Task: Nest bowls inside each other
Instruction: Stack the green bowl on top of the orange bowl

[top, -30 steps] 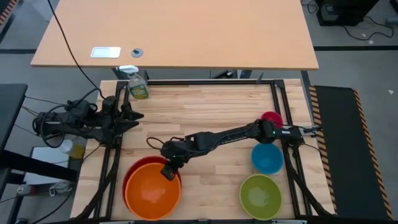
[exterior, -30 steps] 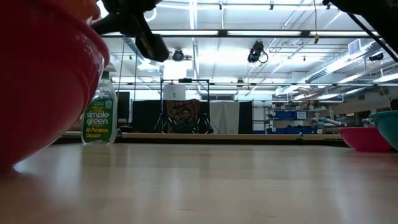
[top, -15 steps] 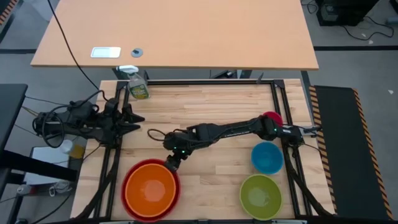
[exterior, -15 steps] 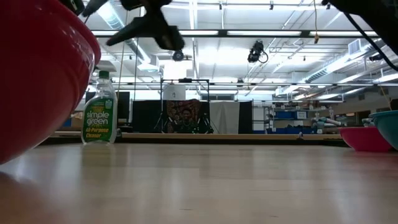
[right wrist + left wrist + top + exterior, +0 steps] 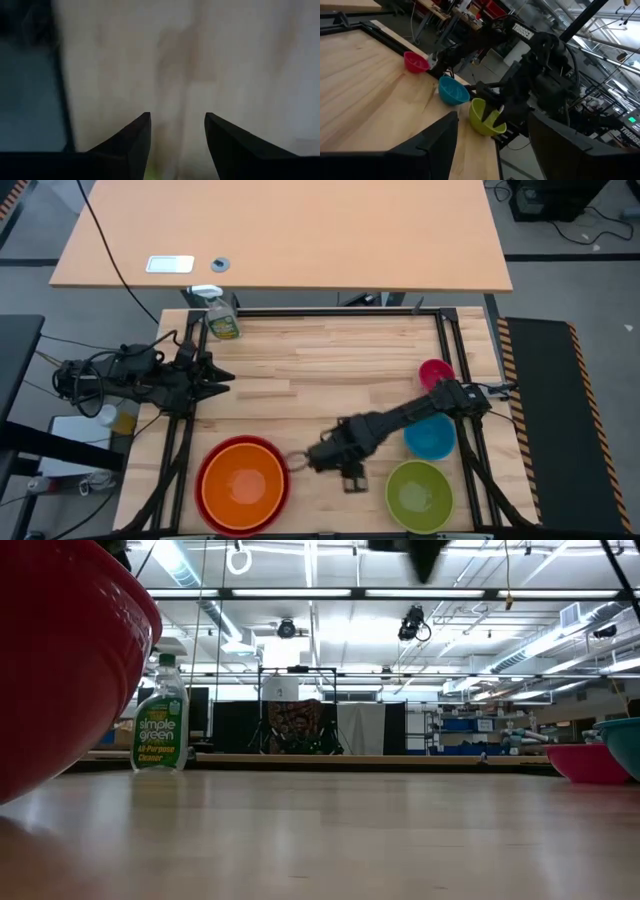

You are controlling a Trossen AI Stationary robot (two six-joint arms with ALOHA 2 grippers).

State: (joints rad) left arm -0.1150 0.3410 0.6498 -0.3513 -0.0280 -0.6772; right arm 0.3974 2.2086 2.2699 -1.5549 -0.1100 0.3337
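Observation:
The orange bowl (image 5: 243, 487) sits nested in the red bowl (image 5: 212, 460) at the table's near left. The lime green bowl (image 5: 418, 496) stands at the near right, the blue bowl (image 5: 430, 435) just behind it and the pink bowl (image 5: 435, 371) farther back. My right gripper (image 5: 351, 479) hangs open over bare wood between the red bowl and the green bowl, pointing down, nothing between its fingers (image 5: 132, 142). My left gripper (image 5: 224, 375) waits open at the table's left edge, pointing level across the table.
A yellow-green spray bottle (image 5: 221, 320) stands at the far left corner. A black frame (image 5: 440, 340) borders the wooden top. Bare wood lies in the table's middle and far part. The right arm (image 5: 400, 418) stretches from the right edge past the blue bowl.
My right gripper has left the orange bowl's far rim and swung toward the table's right and near edge, tipping until it points down. The orange bowl, off-centre a second ago, now lies centred in the red bowl.

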